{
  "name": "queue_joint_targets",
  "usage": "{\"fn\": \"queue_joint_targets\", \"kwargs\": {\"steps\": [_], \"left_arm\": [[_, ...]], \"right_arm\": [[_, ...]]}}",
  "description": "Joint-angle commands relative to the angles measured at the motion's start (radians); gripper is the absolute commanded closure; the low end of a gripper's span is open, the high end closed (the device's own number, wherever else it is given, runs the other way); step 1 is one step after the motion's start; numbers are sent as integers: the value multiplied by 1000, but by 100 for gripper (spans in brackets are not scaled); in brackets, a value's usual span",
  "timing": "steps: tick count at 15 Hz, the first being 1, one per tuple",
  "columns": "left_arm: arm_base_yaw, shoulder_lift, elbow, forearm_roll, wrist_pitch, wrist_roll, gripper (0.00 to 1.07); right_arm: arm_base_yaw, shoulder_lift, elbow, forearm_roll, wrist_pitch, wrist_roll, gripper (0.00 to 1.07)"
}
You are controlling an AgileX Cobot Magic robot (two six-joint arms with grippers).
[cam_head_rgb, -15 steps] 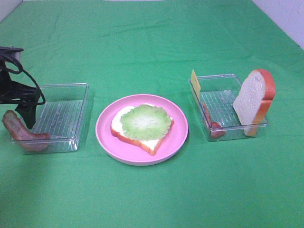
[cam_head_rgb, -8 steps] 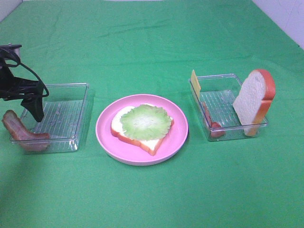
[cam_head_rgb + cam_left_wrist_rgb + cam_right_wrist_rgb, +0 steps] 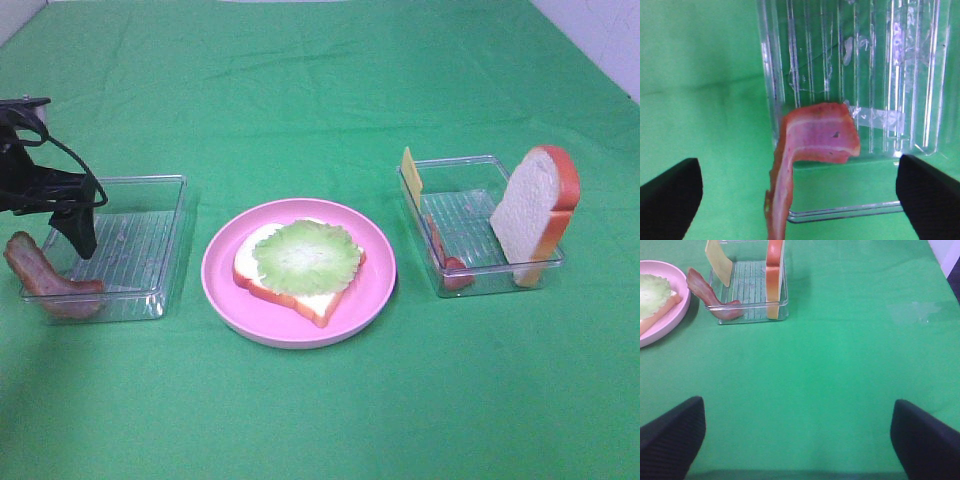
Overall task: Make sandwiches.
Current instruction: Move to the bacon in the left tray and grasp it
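Far left of the pink plate (image 3: 225, 290), the left gripper (image 3: 799, 197) hangs over a clear, ribbed plastic tray (image 3: 140, 180). Its two black, finely textured fingers stand wide apart and grasp nothing. Below them a reddish-brown bacon strip (image 3: 815, 137), glossy with pale stripes, bends over the tray's wall, one end inside and the other sticking up in the air outside. The left wrist view cuts off its outer end.

On the round, smooth plate itself lies a white bread slice (image 3: 300, 300) with an orange-brown crust. A pale green lettuce leaf (image 3: 305, 255) with a frilled edge covers most of it.

Right of the plate stands a second clear tray (image 3: 470, 160). A thin yellow cheese square (image 3: 411, 175) leans on the wall nearest the plate, and a second bacon strip (image 3: 450, 268) lies along that wall, blurred behind the plastic. A second bread slice (image 3: 535, 210) stands upright at the side away from the plate.

The right gripper (image 3: 800, 440) is outside the high view. Its wrist camera shows two dark fingertips, spread wide, empty, over bare cloth.
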Motion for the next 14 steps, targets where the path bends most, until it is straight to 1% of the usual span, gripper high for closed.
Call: {"fn": "queue_joint_targets", "kwargs": {"steps": [1, 3, 4, 5, 7, 8, 10, 11, 12, 13, 14], "left_arm": [[1, 10, 6, -7, 14, -5, 9], [1, 10, 6, -7, 14, -5, 10], [1, 10, 6, -6, 17, -9, 20], [1, 10, 6, -6, 19, -17, 24], [1, 10, 6, -5, 24, -42, 40], [1, 10, 6, -5, 22, -42, 46], [1, 10, 6, 0, 20, -67, 58], [1, 10, 6, 7, 20, -81, 67], [1, 10, 6, 12, 24, -90, 71], [1, 10, 6, 17, 30, -93, 81], [1, 10, 6, 30, 52, -93, 95]], "right_arm": [[-7, -31, 6, 5, -11, -9, 11], [-7, -31, 6, 5, -11, -9, 11], [-7, -31, 6, 5, -11, -9, 11], [-7, -31, 6, 5, -11, -9, 11], [-7, -31, 6, 5, -11, -9, 11], [-7, -31, 6, 5, -11, -9, 11], [-7, -31, 6, 5, -11, -9, 11], [-7, -31, 6, 5, -11, -9, 11], [-7, -31, 6, 5, -11, -9, 11], [-7, -31, 6, 5, -11, -9, 11], [-7, -31, 6, 5, -11, -9, 11]]}}
